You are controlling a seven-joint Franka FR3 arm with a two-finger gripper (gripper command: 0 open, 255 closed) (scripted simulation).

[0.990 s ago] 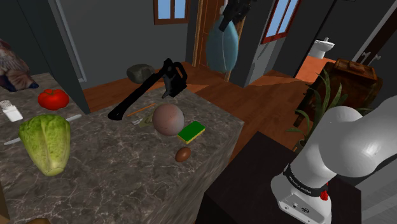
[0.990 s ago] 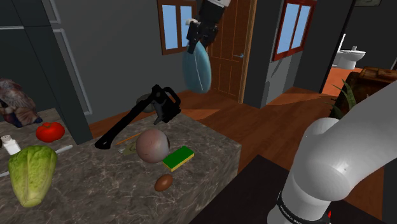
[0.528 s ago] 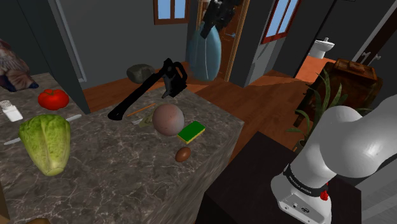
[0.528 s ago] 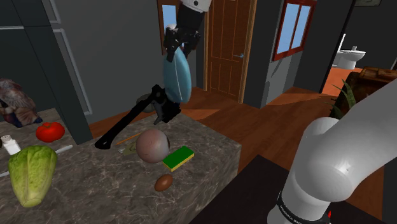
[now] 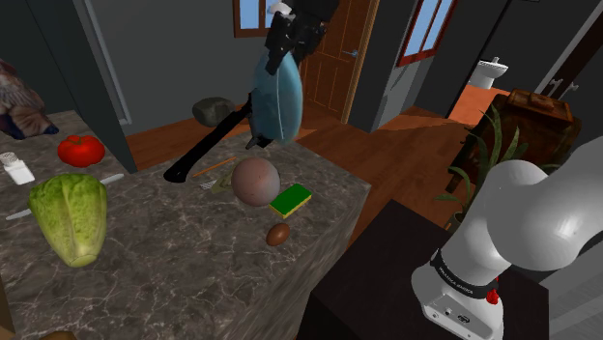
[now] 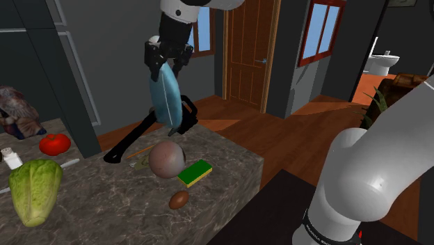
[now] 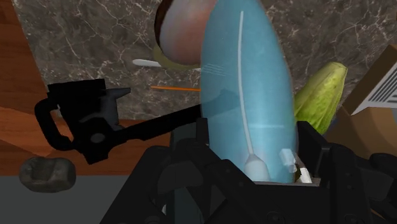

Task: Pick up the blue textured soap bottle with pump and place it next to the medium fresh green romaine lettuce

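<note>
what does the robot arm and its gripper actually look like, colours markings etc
The arm is glossy white with fat rounded links. A dark band rings the joint by its base, carrying small white lettering too small to read, with a red mark below. The gripper is all black with two blocky fingers.

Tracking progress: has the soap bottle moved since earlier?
Yes. In the shoulder view the soap bottle shifted left, from before the door to over the black tool.
</note>
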